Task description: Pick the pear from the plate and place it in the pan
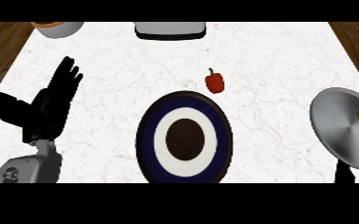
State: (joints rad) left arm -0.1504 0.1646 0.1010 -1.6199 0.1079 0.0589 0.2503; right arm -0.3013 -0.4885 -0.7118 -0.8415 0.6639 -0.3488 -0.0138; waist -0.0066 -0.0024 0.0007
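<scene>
1. The counter point(280, 61) is a pale, marbled white surface with faint reddish veining, filling nearly the whole head view; strips of brown wood show past its far left and far right corners.

2. A round plate point(184, 171) lies at the centre near the lower edge: a dark navy rim, a white ring inside it, and a dark brown middle. Nothing rests on it.

3. The red fruit with a short green stem point(214, 81) lies on the bare counter just beyond the plate's far right rim, apart from it. It looks more like a small pepper than a pear, though its shape is hard to judge from here.

4. The pan point(340, 123) is a shiny metal piece at the right edge, partly cut off by the view, well apart from the fruit. A dark sliver shows below it at the lower right corner; I cannot tell what it is.

5. At the far edge, a white-grey appliance point(170, 30) sits near the middle and a grey bowl with an orange rim point(57, 28) at the left, both cropped.

6. The left hand point(52, 104) stands at the left side, fingers straight and pointing up, holding nothing, above its grey forearm point(32, 168).
</scene>
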